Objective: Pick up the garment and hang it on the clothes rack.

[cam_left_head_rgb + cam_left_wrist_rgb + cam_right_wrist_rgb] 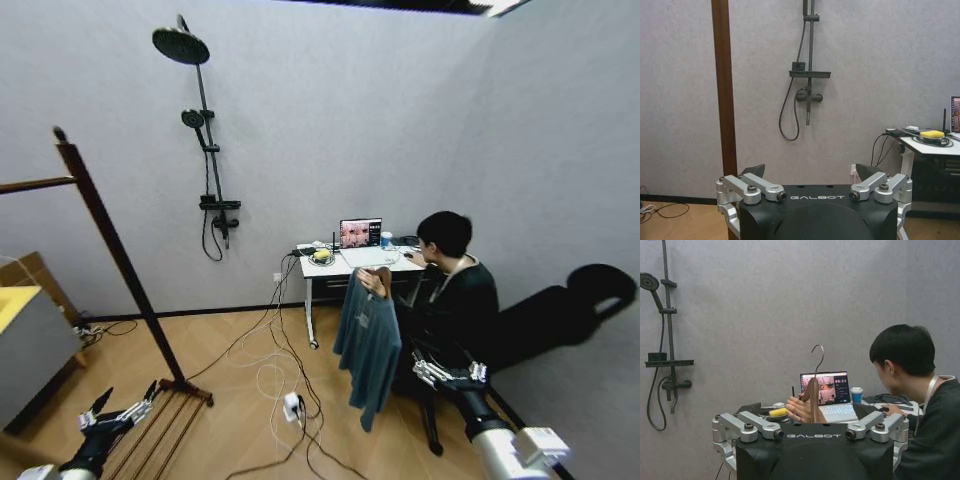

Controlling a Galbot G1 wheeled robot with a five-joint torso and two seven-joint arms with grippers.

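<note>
The dark teal-blue long-sleeved garment (pixel 368 345) of thin fabric hangs just right of centre in the head view, on a wooden hanger (pixel 812 402) with a metal hook — a seated person's hand (pixel 799 410) grips the hanger's neck and holds it up off the floor. Behind it stands a white counter (pixel 345 268) carrying an open laptop (pixel 360 233). The tall dark reddish-brown wooden clothes rack (pixel 115 255) slants across the left side of that view, its slatted base on the floor at lower left, well apart from the garment. The left gripper (pixel 120 410) sits at the lower left, just beside the rack's base, its fingers spread apart and holding nothing. The right gripper (pixel 448 372) sits at the lower right, near the garment's hem — its fingers likewise apart and bare.
</note>
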